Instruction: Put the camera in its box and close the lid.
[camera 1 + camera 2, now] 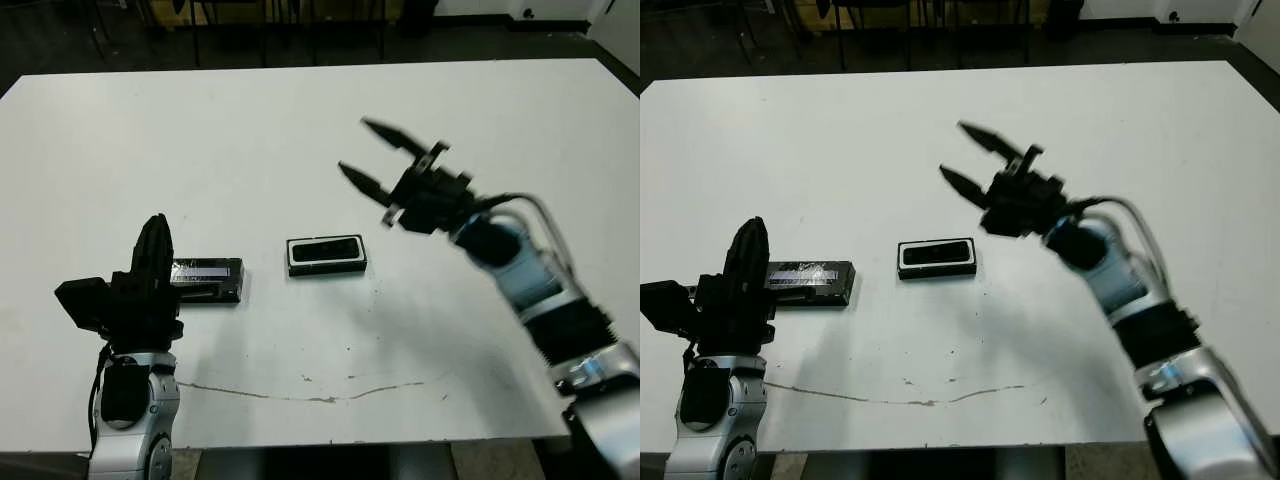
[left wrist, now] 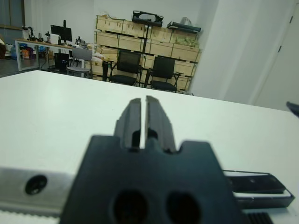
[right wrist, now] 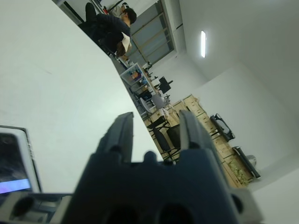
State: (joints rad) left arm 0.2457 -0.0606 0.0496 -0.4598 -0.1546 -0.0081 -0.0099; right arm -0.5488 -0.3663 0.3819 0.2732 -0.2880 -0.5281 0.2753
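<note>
The box [image 1: 292, 256], a small tray with a black rim and white lining, lies at the table's middle. The black camera [image 1: 326, 251] lies inside it; its bluish screen [image 3: 11, 185] shows in the right wrist view. The lid [image 1: 207, 280], a flat black slab with a silvery strip, rests on the table left of the box, apart from it. My right gripper [image 1: 353, 147] hovers open and empty above the table, just behind and right of the box. My left gripper [image 1: 155, 235] is shut on nothing, raised beside the lid's left end.
The white table [image 1: 300, 120] has a thin dark crack line [image 1: 300, 397] near its front edge. Beyond the table stand office chairs [image 2: 128, 66] and wooden crates [image 2: 163, 35]. A person [image 3: 110, 21] sits far off in the right wrist view.
</note>
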